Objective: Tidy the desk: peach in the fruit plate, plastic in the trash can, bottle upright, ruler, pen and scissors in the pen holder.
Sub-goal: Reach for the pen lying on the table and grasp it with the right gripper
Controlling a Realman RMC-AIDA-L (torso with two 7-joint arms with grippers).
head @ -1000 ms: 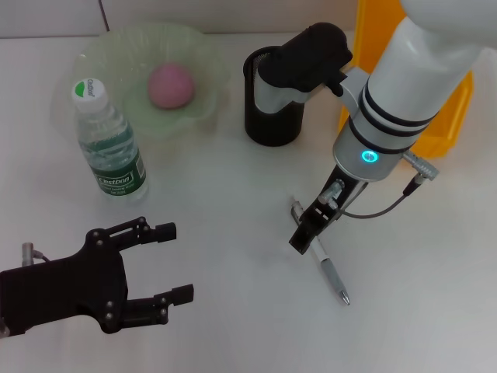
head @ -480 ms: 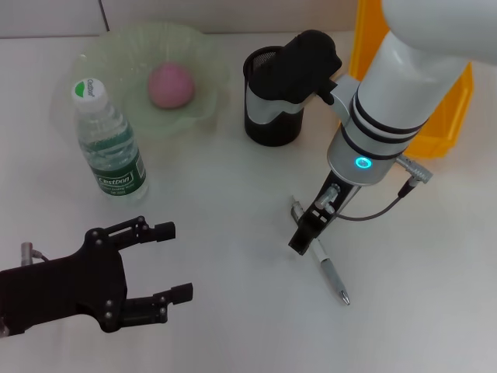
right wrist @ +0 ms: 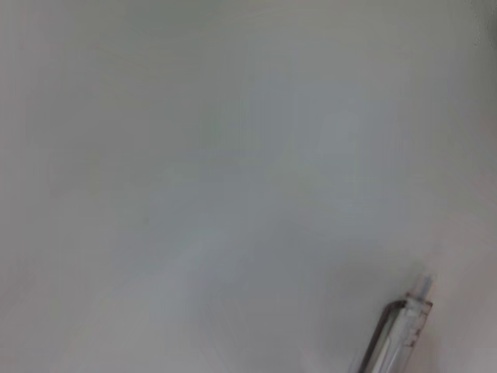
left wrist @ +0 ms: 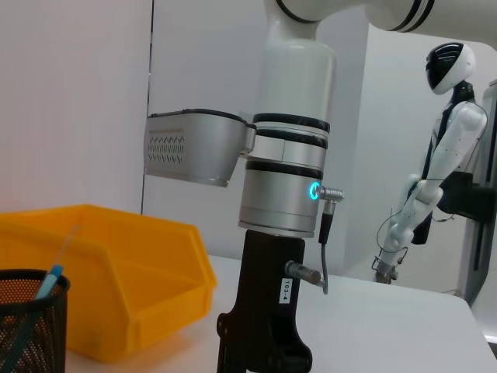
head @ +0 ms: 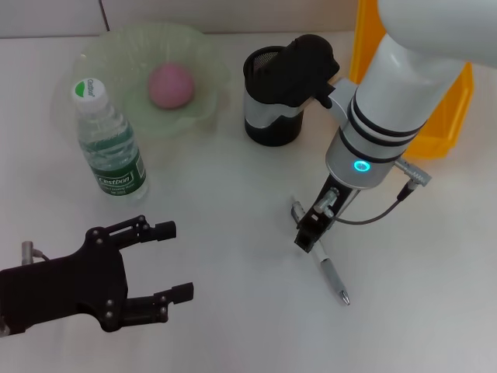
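Note:
A clear pen [head: 331,272] lies on the white desk; its end also shows in the right wrist view [right wrist: 400,322]. My right gripper [head: 309,233] points down right over the pen's upper part, close to the desk. The black mesh pen holder [head: 264,124] stands behind it, partly hidden by my right arm, with a thin blue item [left wrist: 48,284] inside. A pink peach [head: 171,84] rests in the green fruit plate [head: 116,54]. The bottle [head: 109,144] stands upright. My left gripper [head: 175,261] hovers open at the lower left. Ruler, scissors and plastic are out of view.
A yellow bin [head: 450,116] stands at the far right behind my right arm, also seen in the left wrist view [left wrist: 116,287]. White desk surface [head: 225,202] spreads between the two grippers. Another robot [left wrist: 435,155] stands far off in the background.
My right arm has shifted slightly over the pen. The pen, bottle, peach and left gripper have not moved.

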